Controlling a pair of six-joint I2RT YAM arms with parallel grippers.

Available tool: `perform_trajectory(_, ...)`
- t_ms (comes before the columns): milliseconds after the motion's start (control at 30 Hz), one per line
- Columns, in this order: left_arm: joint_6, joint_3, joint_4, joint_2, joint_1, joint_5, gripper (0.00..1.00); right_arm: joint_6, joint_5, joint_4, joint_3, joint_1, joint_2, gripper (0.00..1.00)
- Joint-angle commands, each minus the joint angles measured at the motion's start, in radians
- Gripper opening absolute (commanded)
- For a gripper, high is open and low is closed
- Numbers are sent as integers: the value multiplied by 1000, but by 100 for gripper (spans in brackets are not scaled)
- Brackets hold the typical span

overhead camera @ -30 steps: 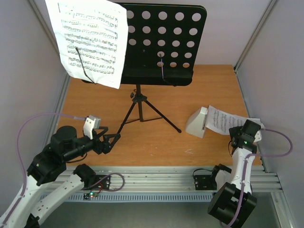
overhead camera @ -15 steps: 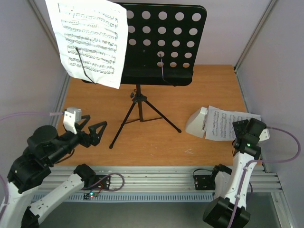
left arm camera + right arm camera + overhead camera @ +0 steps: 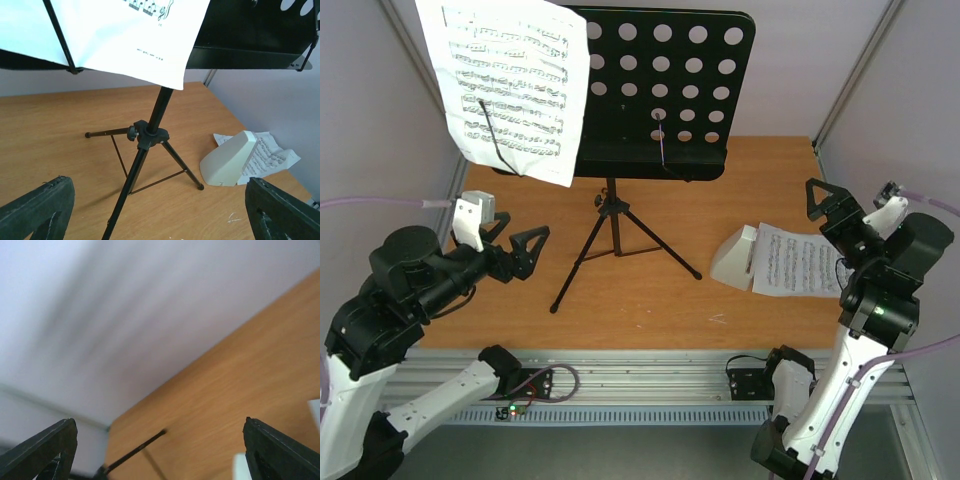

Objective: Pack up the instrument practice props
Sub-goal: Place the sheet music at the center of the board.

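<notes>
Tripod legs carry the tall black music stand with the round-holed desk [image 3: 620,140] at the middle of the orange-brown wooden table [image 3: 770,180], towards its far edge. Its long axis is the upright pole. The desk's long edge runs left to right and its face looks towards the arms. One foot reaches near-left, one near-right, and the left wrist view [image 3: 150,135] shows a third going back and left.

A white printed sheet of music [image 3: 510,85] lies tilted on the desk under a thin black wire arm. It overhangs the desk's left edge and lower lip, close to the left wall.

Right of the near-right foot, across a gap of bare wood, the small white pyramid-shaped metronome [image 3: 735,258] sits on the left end of a second white printed sheet [image 3: 798,265]. This sheet lies flat with its long side running towards the pale lilac right wall [image 3: 910,120] and ends just short of it. The metronome's narrow end points away from the arms.

Bare table stretches in front of the tripod to the aluminium rail [image 3: 650,375] along the near edge.

The left gripper [image 3: 515,235] hovers left of the near-left leg, well apart from it, fingers spread wide and empty. The right gripper [image 3: 848,195] hangs beside the right wall above the flat sheet's far end, jaws equally wide and clasping nothing.
</notes>
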Motion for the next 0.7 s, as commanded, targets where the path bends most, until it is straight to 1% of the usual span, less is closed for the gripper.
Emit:
perform_trajectory(0, 21, 44, 51, 11, 4, 17, 94, -51, -379, -77, 121, 3, 5, 91)
perform_trajectory(67, 32, 53, 53, 12, 4, 12, 94, -48, -461, -85, 170, 17, 7, 91)
perform_trajectory(233, 50, 94, 49, 32, 4, 1, 95, -73, -501, -166, 290, 60, 42, 90)
perform_trajectory(367, 52, 125, 45, 59, 4, 12, 95, -77, -515, -175, 330, 75, 74, 89)
perform_trajectory(533, 53, 127, 59, 95, 5, 34, 94, -122, -473, -232, 359, 120, 124, 87)
perform_trajectory(600, 54, 106, 69, 111, 4, 89, 90, -156, -423, -259, 348, 169, 141, 87)
perform_trajectory(667, 55, 57, 96, 113, 5, 153, 86, -173, -337, -266, 317, 252, 149, 86)
